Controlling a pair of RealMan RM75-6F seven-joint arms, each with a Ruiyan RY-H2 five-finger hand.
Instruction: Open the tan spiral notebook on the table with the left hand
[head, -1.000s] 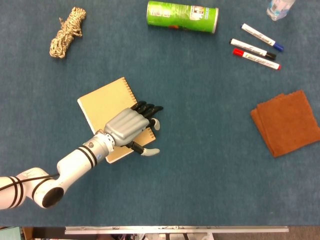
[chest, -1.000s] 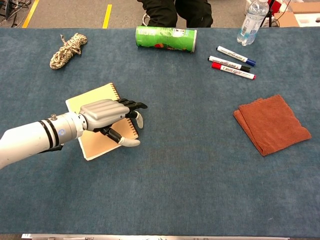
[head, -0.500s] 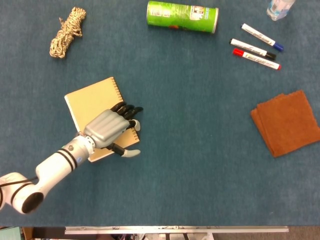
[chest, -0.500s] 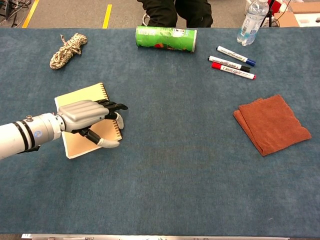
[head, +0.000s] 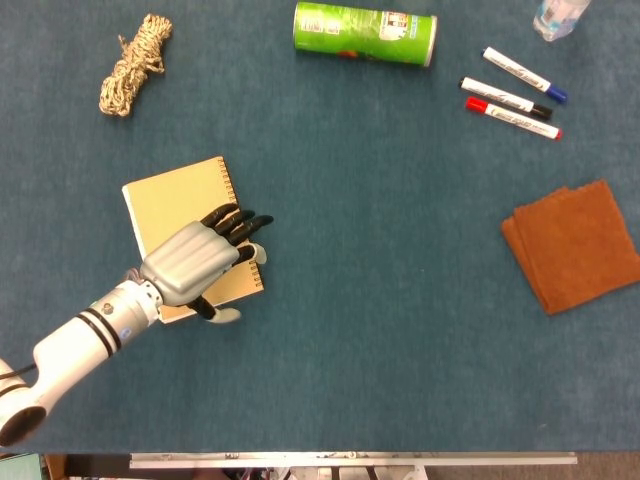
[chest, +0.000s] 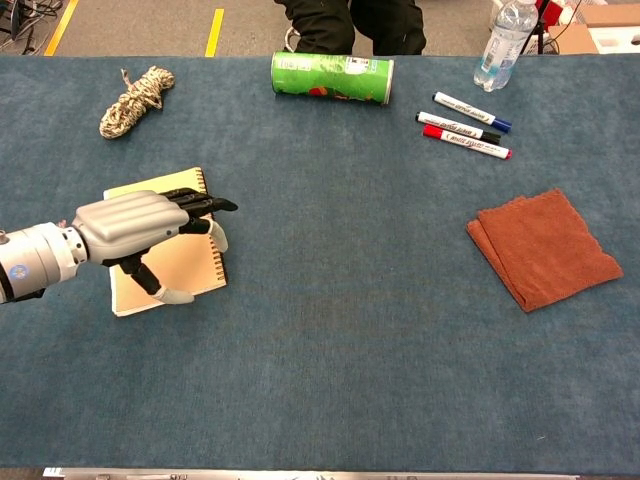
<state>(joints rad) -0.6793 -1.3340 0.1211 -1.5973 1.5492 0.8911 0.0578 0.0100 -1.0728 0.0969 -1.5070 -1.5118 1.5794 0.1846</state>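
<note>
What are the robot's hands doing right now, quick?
Left hand: moves left over the closed tan spiral notebook, fingers extended at its spiral edge; a grip on it cannot be told.
Right hand: not in either view.

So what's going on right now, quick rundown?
Left hand moving left over the tan spiral notebook, fingers at its spiral edge. Notebook closed, flat on table. Right hand out of sight. Nothing in the way.
</note>
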